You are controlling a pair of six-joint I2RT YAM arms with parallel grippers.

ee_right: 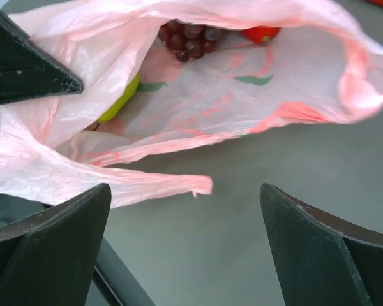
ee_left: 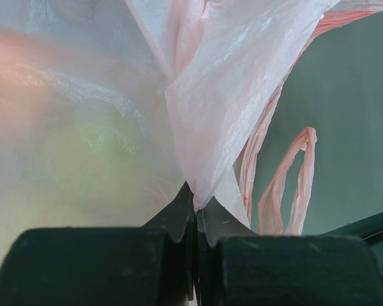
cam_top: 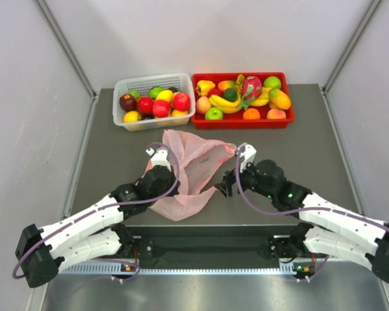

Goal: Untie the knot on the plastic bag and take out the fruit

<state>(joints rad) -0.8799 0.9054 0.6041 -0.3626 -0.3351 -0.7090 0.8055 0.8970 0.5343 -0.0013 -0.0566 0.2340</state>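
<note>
The pink plastic bag (cam_top: 191,170) lies mid-table with its mouth open toward my right gripper. My left gripper (ee_left: 201,205) is shut on a fold of the bag's film at its left side (cam_top: 170,173). Two handle strips (ee_left: 287,185) hang loose beside it. My right gripper (ee_right: 185,191) is open and empty just off the bag's right edge (cam_top: 223,186), with a loose handle strip end (ee_right: 147,186) reaching between its jaws. Inside the bag I see the purple grape bunch (ee_right: 188,35), a red-orange fruit (ee_right: 262,32) and a yellow-green fruit (ee_right: 120,101). No knot shows.
A white basket (cam_top: 120,97) of fruit and a red tray (cam_top: 287,103) of fruit stand at the back of the table. Grey walls close in on the left and right. The left gripper's finger (ee_right: 19,60) shows in the right wrist view's upper left.
</note>
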